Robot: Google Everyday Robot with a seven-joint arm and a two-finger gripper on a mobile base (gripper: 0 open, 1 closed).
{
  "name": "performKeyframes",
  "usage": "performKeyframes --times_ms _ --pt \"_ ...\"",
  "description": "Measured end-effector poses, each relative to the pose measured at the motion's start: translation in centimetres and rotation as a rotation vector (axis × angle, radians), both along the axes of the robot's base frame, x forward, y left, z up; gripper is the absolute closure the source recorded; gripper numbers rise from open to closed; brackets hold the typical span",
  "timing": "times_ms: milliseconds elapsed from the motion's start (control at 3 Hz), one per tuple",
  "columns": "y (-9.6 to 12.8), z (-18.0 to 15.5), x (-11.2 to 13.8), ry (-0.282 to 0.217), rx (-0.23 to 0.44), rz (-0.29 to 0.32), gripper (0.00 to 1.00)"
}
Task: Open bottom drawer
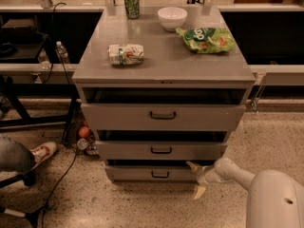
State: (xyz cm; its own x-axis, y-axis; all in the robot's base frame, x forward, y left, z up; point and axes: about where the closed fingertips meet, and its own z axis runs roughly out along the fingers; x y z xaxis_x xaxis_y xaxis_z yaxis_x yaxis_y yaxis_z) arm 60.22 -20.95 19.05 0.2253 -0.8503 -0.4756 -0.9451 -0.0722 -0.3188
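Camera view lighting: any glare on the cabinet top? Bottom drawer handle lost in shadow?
Camera view: warm, dim light; the cabinet top shows a soft sheen, no harsh glare. Same view: gaps above the drawers are black shadow, but the bottom drawer front is lit and its handle stands out dark. The gripper, open at that drawer's right end, reads pale.

my gripper [195,179] sits low in the camera view, right of centre, pointing left. my two fingers [194,166] are spread well apart, one above the other: the upper one angles up and to the left, the lower one angles down and to the left (its pale tip hangs lowest of all). behind them my wrist [214,173] is a short rounded knuckle, and my arm [275,198] runs from it down to the right, slim at first, then swelling into a big pale rounded shell at the bottom right corner.
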Motion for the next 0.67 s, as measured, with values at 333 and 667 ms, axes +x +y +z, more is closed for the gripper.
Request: performKeyframes --times_ms 333,667 --pt "1.2 -1.6 2.0 0.002 -0.018 -0.021 0.00" --pt "1.5 -2.4 3.2 0.006 -0.023 -0.036 0.00"
